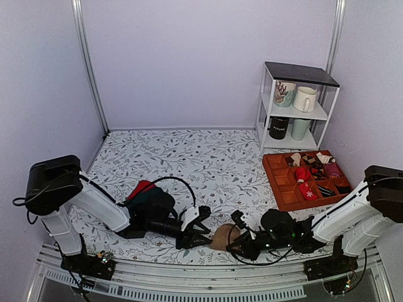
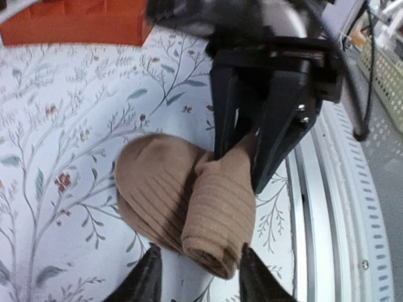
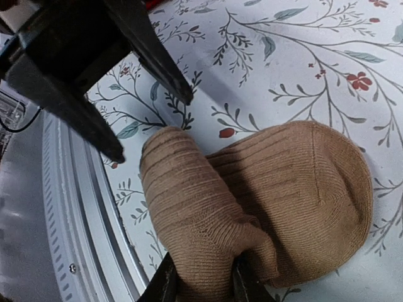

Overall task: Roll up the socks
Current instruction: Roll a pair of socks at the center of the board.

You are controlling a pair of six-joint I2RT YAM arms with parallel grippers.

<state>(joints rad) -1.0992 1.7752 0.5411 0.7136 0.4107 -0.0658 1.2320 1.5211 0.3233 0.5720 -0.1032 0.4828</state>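
The right gripper (image 3: 203, 283) has its jaws pressed on one end of the rolled part of the socks (image 3: 302, 189). The left gripper (image 2: 200, 277) has its jaws spread at the other end, clamping nothing. The socks lie at the near edge of the table (image 1: 208, 157), between the arms, with the toe flat. Rolling looks half done; next the left gripper must grip and turn the roll over the toe

The left arm (image 1: 101, 204) and right arm (image 1: 343, 217) are white tubes joined by bulky black housings, thin black cables (image 1: 173, 180) looping behind each pincer, and the left gripper (image 1: 206, 234) and right gripper (image 1: 234, 242) carry matte black tapered fingers (image 2: 280, 132) fixed with small screws (image 2: 303, 108).
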